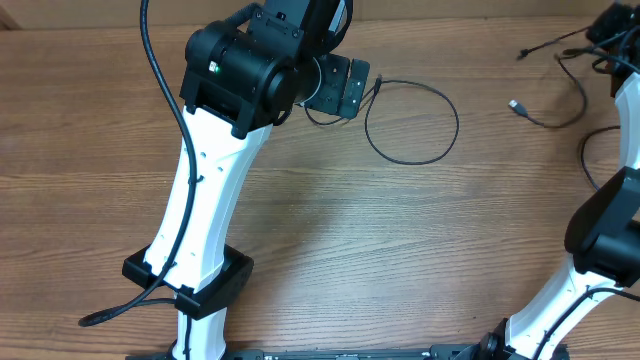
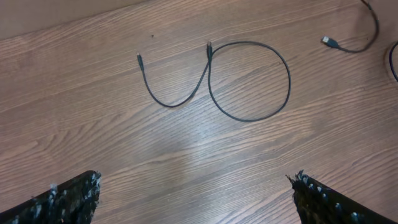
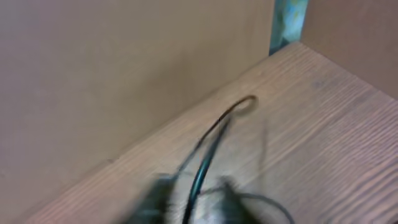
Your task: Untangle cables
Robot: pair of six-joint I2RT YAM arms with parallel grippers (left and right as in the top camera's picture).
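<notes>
Counter: pale wood grain (image 1: 350,260), with a plain tan wall (image 3: 124,74) standing along its far edge.

Cables: thin, limp black cords, mostly lying flat on the counter. One lies alone near the middle of the far edge. The others are toward the far right corner.

Looped cable (image 2: 290,78): it forms one nearly round loop, which closes where a small plug end lies against the cord. From there a tail sags in a shallow curve to the left and ends in a second small plug. It touches no other cord.

Silver-plug cable (image 1: 516,105): this one lies to the right of the loop and apart from it. It has a small silvery plug end, and its black cord hooks away toward the right edge.

Corner strands (image 1: 550,43): loose black strands gather at the far right corner by the end of the right arm. How they cross one another is too small to make out.

Left arm (image 1: 210,170): it reaches from the near edge up toward the far edge, and its head is just left of the loop.

Left jaws: spread wide, with the fingers (image 2: 68,199) at the two sides of the wrist view. Nothing is between them, and they are clear of the looped cable.

Right arm (image 1: 610,230): it runs along the right edge toward the far right corner.

Right jaws: the wrist view is blurred. A black cord (image 3: 214,138) rises from a dark smear at the bottom of that view and ends in a small curl near the wall. The jaws are slightly parted, but I cannot tell whether they hold the cord.
</notes>
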